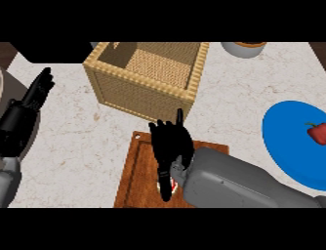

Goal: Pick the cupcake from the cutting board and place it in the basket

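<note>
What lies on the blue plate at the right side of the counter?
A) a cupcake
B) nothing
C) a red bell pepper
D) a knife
C: a red bell pepper with a green stem lies on the blue plate, and nothing else shows on it.

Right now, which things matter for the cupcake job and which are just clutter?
Job: cutting board, cupcake mostly hidden under the right hand, basket.
Clutter: blue plate, red pepper, bowl; left hand resting open.
</note>
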{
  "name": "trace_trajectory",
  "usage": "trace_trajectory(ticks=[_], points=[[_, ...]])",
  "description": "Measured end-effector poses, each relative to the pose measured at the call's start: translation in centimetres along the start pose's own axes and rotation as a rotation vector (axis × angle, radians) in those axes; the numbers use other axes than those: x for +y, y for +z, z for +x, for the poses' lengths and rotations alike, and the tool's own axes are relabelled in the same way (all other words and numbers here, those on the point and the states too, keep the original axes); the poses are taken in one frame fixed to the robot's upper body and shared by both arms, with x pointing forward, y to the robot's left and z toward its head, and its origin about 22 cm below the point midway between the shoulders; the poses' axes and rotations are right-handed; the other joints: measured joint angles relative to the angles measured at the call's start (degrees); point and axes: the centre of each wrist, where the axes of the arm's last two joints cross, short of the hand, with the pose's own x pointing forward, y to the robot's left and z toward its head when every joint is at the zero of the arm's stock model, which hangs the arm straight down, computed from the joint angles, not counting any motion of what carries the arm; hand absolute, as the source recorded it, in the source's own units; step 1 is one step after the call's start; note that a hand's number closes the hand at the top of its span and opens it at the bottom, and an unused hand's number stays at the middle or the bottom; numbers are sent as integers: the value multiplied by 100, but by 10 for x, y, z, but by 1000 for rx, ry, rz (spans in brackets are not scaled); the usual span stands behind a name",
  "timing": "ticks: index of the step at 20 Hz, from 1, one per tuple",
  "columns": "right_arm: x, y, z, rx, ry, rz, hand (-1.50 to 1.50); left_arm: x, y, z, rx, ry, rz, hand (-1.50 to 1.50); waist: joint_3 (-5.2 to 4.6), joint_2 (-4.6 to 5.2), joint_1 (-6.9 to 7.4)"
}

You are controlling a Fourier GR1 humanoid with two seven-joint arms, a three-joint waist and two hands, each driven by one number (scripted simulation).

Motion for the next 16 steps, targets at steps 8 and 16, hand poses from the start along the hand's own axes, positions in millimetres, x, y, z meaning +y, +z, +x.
trace_trajectory(ticks=[8, 16], points=[[27, -9, -13, 33, -49, 37, -150, -4, -4, 3, -1, -4, -2, 0, 15, 74, -7], [49, -15, -17, 62, -62, 57, -150, -2, 0, -1, -13, -12, 1, 0, 16, 86, 5]])
